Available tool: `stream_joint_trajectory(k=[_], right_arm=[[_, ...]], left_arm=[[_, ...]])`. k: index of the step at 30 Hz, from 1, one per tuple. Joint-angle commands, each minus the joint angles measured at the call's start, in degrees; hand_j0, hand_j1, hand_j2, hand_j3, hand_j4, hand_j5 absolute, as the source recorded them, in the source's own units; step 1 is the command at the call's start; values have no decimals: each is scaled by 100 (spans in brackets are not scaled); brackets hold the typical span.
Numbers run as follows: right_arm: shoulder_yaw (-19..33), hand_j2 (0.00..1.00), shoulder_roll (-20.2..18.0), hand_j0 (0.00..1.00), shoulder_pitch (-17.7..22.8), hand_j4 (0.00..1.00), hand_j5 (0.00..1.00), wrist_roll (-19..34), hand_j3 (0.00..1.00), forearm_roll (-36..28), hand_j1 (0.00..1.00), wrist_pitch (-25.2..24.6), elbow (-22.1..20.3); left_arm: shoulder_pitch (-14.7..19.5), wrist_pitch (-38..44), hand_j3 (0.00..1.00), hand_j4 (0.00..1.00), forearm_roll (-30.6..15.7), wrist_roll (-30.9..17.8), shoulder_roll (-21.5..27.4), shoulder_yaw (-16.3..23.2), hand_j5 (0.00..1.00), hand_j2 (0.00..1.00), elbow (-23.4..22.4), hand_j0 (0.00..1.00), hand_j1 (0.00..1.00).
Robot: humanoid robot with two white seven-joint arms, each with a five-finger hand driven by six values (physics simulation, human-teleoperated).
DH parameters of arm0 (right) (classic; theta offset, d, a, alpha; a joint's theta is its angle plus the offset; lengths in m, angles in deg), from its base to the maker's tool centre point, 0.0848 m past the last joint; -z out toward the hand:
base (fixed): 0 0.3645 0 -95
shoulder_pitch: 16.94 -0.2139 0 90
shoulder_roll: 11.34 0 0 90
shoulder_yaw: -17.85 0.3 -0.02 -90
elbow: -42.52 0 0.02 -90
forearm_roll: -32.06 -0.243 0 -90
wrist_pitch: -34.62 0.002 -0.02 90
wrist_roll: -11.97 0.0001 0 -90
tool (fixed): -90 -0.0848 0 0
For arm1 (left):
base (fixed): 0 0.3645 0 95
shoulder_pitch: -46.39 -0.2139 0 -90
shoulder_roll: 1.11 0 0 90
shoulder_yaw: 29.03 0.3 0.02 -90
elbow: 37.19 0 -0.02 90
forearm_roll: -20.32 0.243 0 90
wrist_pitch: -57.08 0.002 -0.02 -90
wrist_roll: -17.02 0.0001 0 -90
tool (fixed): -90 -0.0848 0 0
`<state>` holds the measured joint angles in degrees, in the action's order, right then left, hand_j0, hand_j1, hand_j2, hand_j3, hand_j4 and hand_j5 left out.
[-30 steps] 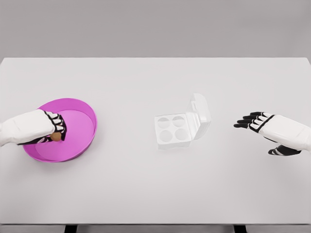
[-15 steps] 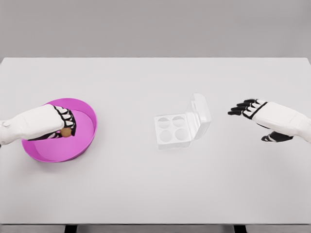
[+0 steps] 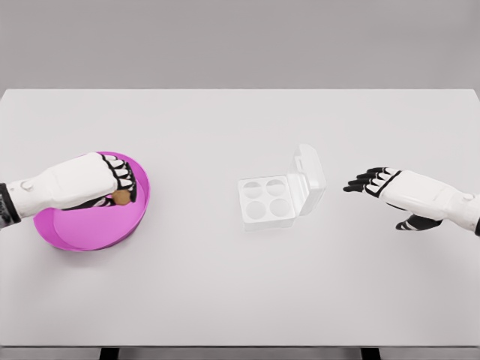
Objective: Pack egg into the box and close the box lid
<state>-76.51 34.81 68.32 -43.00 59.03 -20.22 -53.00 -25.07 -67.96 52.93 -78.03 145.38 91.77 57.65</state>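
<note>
A brown egg [image 3: 121,197] is pinched in the fingertips of my left hand [image 3: 120,185], lifted above the right part of the magenta bowl [image 3: 82,229]. The white egg box [image 3: 267,200] lies near the table's middle with its four cups bare and its lid [image 3: 310,174] standing open on the right side. My right hand [image 3: 375,182] hovers to the right of the lid with its fingers spread, a short gap between them and the lid.
The white table [image 3: 240,285] stretches wide around the bowl and the box. Its front edge runs along the bottom of the view.
My left hand has risen and moved right with the egg, out of the bowl's floor towards its right rim. The right hand has drifted left and slightly up, nearer the lid.
</note>
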Motion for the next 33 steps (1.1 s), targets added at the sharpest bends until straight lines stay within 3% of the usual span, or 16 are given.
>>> stream_joint_trajectory(k=[1,33], right_arm=[[-4,100,-10,100,0,100,100,-3,100,-33,100,-16,-10],[5,100,-80,100,53,100,100,-3,100,-33,100,-16,-124]], left_arm=[[0,3,42,42,-36,4,-103,-4,42,42,26,42,42],[211,3,40,40,70,-49,-1298,40,40,40,175,40,40]])
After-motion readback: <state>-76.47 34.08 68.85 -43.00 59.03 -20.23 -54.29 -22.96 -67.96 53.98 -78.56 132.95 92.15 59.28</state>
